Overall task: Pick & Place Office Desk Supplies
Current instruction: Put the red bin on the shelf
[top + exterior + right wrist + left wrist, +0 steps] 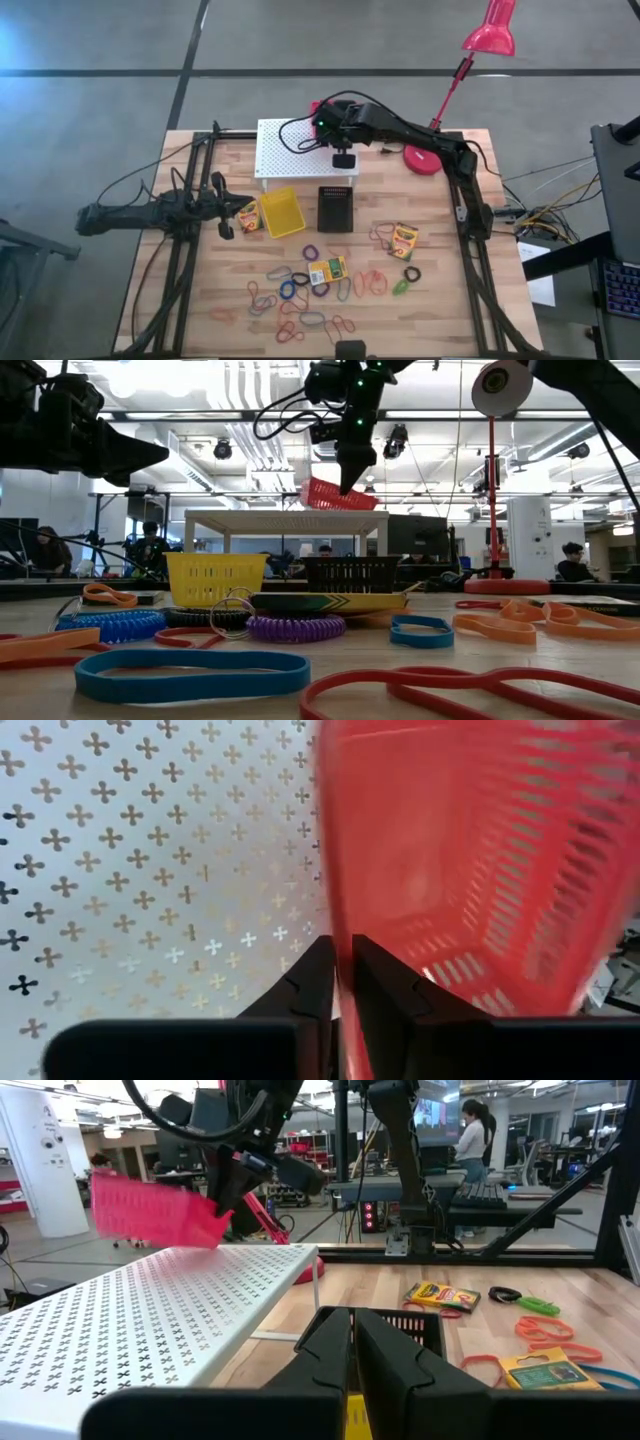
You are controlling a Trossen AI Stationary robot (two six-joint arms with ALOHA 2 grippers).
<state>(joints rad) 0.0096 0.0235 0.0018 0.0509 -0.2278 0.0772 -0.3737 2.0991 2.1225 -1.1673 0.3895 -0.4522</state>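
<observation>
A red mesh basket point(333, 494) hangs tilted over the white perforated shelf point(290, 150) at the table's far middle, with my right gripper point(343, 970) shut on it from above. Many elastic loops point(300, 295) lie on the table's near half. A crayon box point(328, 270) lies among them, and another crayon box point(404, 240) lies to their right. My left gripper point(352, 1340) waits shut and level at the table's left, beside a third crayon box point(247, 215). My right gripper pinches the red basket's side wall at its rim point(338, 910), with one finger inside the basket and one outside. The fingers slant down from above. The basket is tilted over the shelf point(150, 1210); whether its low corner touches the shelf I cannot tell.
A yellow basket point(282, 212) and a black basket point(336, 208) stand in front of the shelf. The red lamp's base point(422, 160) sits at the far right and its head point(488, 30) leans out past the table. People show in the room behind.
</observation>
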